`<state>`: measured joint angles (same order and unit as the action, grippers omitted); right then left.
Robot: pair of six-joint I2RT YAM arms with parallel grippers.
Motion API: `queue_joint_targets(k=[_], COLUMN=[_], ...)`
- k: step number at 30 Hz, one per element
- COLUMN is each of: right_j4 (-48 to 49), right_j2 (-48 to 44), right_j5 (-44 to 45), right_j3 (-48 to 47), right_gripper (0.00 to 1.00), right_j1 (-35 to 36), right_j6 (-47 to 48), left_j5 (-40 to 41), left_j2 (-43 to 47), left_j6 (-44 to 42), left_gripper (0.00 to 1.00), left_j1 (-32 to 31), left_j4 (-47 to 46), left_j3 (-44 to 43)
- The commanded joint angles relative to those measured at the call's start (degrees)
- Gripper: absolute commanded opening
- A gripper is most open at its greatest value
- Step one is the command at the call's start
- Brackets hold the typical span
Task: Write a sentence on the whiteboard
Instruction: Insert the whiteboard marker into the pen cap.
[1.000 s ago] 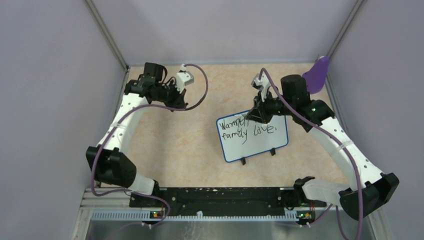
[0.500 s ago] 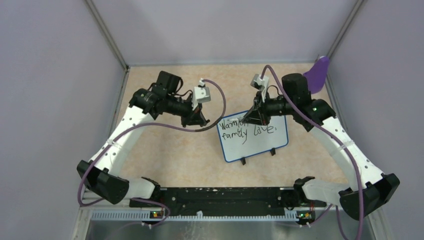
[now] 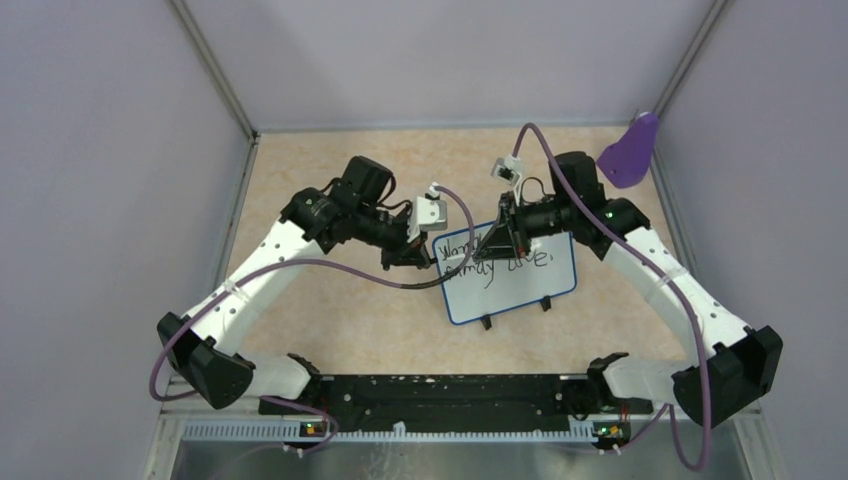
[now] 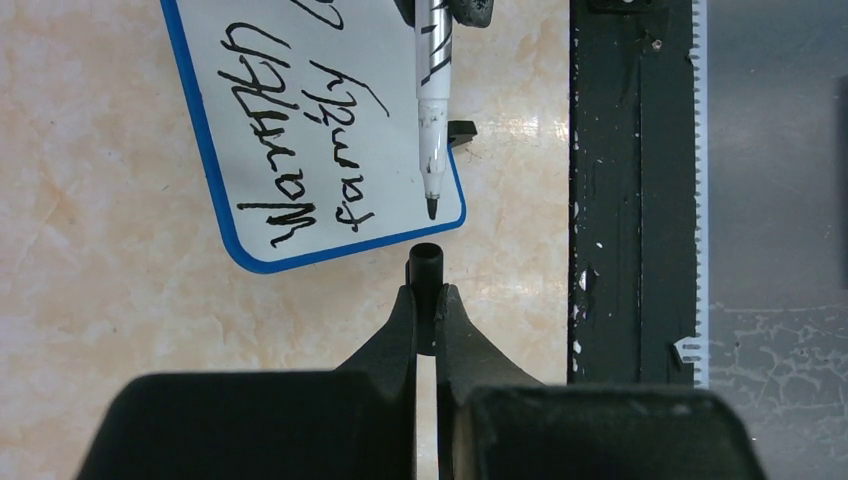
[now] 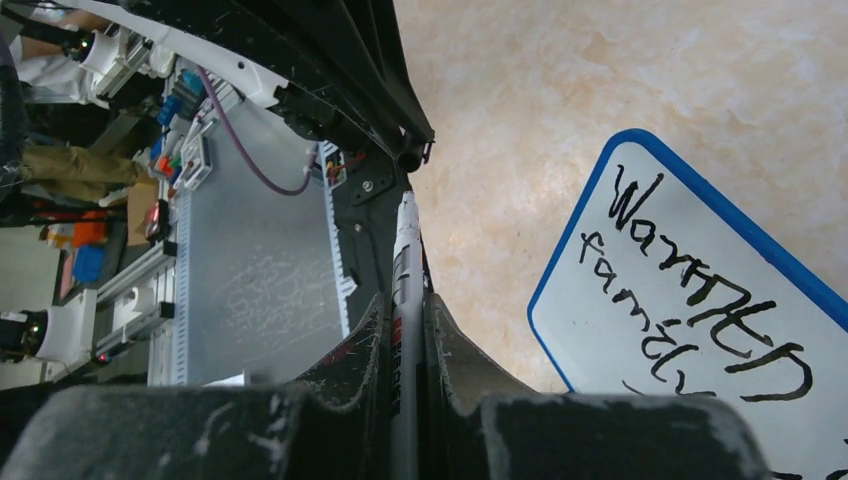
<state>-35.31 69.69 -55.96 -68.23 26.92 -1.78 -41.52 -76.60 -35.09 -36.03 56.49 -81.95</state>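
The whiteboard [image 3: 530, 290] lies flat at centre right, blue-rimmed, its two black feet on the near edge. The sentence [image 3: 495, 262] runs across it in two black handwritten lines, also seen in the left wrist view [image 4: 290, 140] and the right wrist view [image 5: 700, 290]. My right gripper [image 3: 489, 243] is shut on a white marker [image 5: 406, 240], its bare black tip [image 4: 432, 207] pointing at the left gripper. My left gripper [image 4: 427, 295] is shut on a small black cap [image 4: 425, 262], just off the board's left edge. Cap mouth and marker tip face each other, a short gap apart.
A purple scoop-shaped object [image 3: 628, 155] leans at the back right corner. A black rail [image 3: 430, 390] runs along the near edge between the arm bases. Purple walls close in the left, back and right sides. The left arm's purple cable [image 3: 330, 265] loops over the tabletop.
The left arm has swung from the back left to the board's left edge, carrying the cap. The right gripper has turned the marker towards it, off the writing.
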Motion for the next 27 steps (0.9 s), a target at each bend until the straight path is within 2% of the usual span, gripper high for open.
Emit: queue_joint_targets(k=[1, 8, 27], right_j4=[3.5, 3.8, 0.4], right_j2=[-0.3, -0.3, 0.6], right_j5=[-3.9, -3.8, 0.9], right_j3=[-0.1, 0.7, -0.3], right_gripper=[0.0, 0.0, 0.0], right_j1=[-0.5, -0.4, 1.1], right_j6=[-2.3, -2.3, 1.4], left_j5=[1.9, 3.7, 4.2], left_j2=[2.1, 2.0, 1.3], left_j6=[-1.5, -0.9, -0.2], left_gripper=[0.0, 0.0, 0.0], left_j1=[-1.8, -4.0, -4.6], left_j4=[-2.5, -3.0, -3.2], left_j3=[0.5, 0.7, 0.0])
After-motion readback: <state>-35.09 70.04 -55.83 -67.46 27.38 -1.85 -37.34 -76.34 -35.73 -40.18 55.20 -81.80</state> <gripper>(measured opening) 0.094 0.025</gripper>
